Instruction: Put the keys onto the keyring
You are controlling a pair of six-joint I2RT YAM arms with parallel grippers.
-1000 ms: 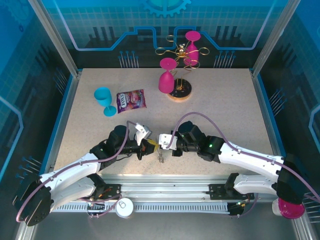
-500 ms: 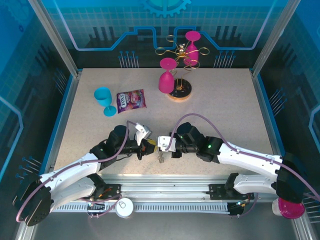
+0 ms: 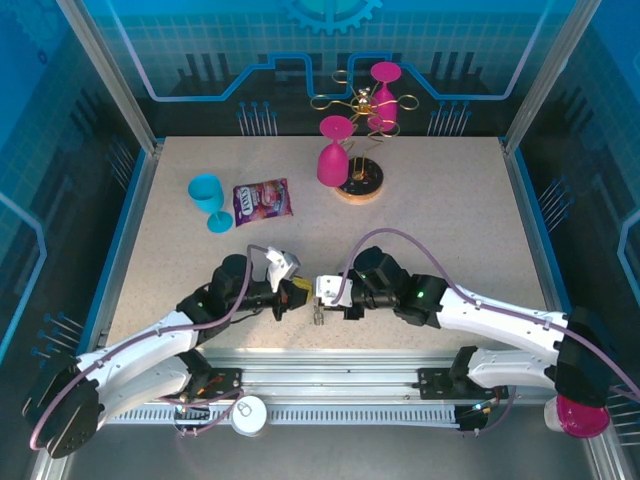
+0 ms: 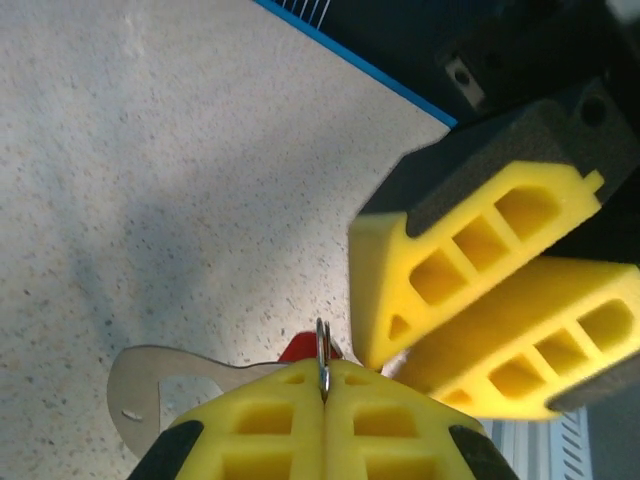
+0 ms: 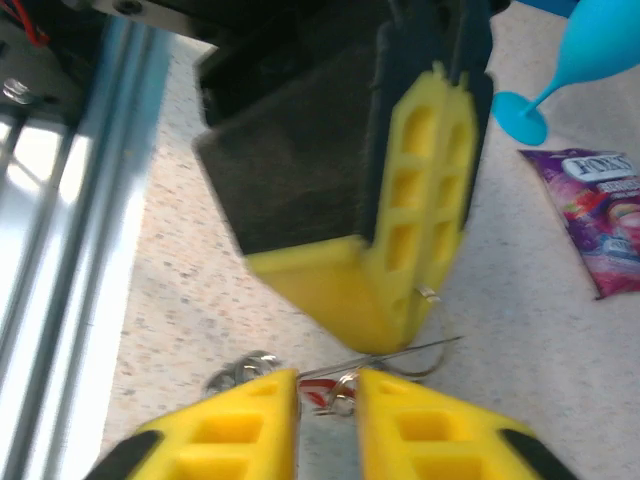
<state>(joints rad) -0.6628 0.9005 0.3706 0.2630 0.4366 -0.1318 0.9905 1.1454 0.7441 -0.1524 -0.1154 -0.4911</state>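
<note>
Yellow left claw [image 4: 323,388] pinching keyring [image 4: 135,375], right claw [image 5: 328,396] opposite, both raised.

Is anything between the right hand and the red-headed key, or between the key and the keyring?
Nothing visible. The tiny red-headed key sits between the fingers of the right hand, beside the thin wire ring that the left hand pinches on the flat grey metal oval keyring.

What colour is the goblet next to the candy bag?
Turquoise blue. The goblet shows best in the top external view, just left of the purple candy bag.
</note>
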